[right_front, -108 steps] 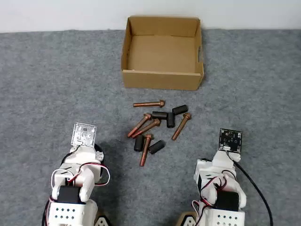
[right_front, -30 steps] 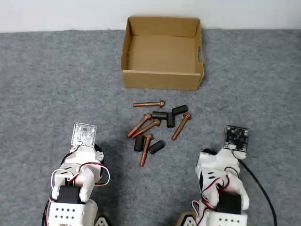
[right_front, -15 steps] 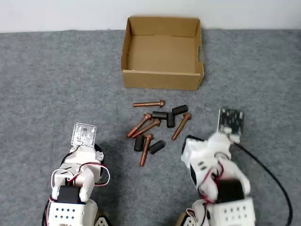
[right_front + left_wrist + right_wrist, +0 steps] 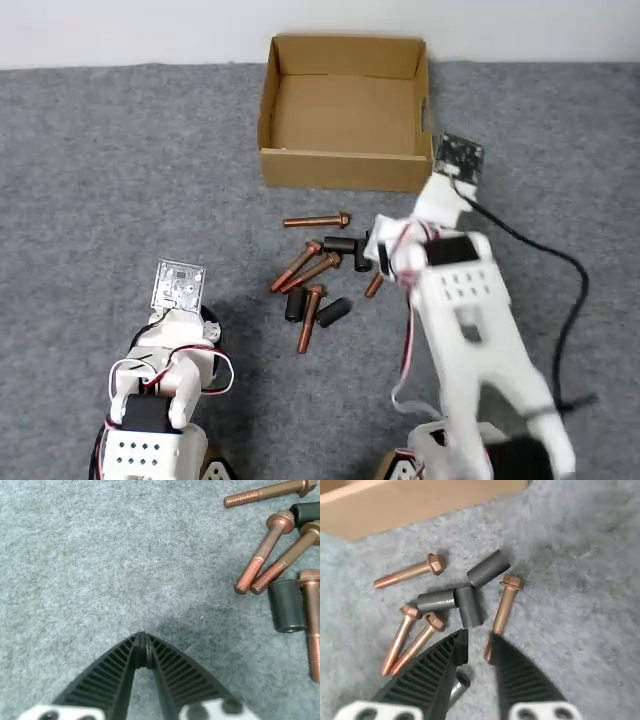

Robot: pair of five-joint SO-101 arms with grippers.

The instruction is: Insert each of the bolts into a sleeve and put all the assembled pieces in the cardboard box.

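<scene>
Several copper bolts lie loose on the grey carpet in front of the cardboard box [image 4: 340, 168], among them one bolt [image 4: 316, 220] nearest the box and another bolt [image 4: 504, 611]. Black sleeves [image 4: 339, 244] [image 4: 469, 606] lie mixed in with them. My right gripper [image 4: 477, 639] hovers open just above the pile, with that bolt's threaded end by one fingertip. In the high view the right arm [image 4: 450, 270] covers part of the pile. My left gripper [image 4: 143, 650] is shut on nothing, low over bare carpet beside the bolts [image 4: 260, 565].
The box is open-topped, with nothing inside it, and stands at the far middle of the carpet. The right arm's cable [image 4: 560, 300] trails to the right. Bare carpet lies on both sides of the pile.
The right arm has swung forward and left from its folded pose at the near right to over the pile. The left arm and the parts have not moved.
</scene>
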